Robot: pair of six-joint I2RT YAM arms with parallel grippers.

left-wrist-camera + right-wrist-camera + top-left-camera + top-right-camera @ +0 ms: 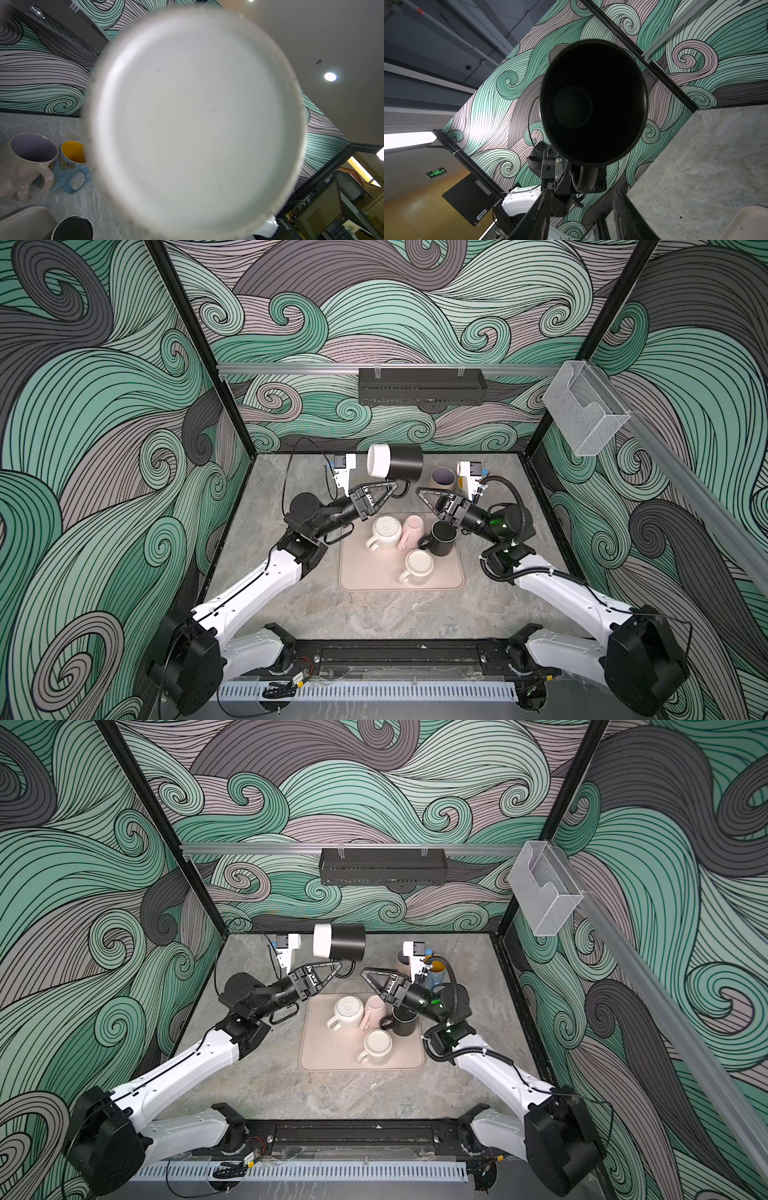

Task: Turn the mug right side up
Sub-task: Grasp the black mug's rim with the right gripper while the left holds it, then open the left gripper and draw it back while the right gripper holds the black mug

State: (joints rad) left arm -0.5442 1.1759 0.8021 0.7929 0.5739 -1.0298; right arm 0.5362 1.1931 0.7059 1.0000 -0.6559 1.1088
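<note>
While my left gripper [392, 488] pinches the handle [588, 178] of the mug [405, 462], I'd roll slowly, mouth upward; right gripper [422, 494] spread, empty.

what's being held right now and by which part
The left hand holds the black mug by its handle; the right hand holds nothing.

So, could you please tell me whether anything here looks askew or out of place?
The black mug with a white base hangs sideways in mid-air, gripped by its handle in the left gripper. On the beige mat, the pale pink mug lies tipped over.
</note>
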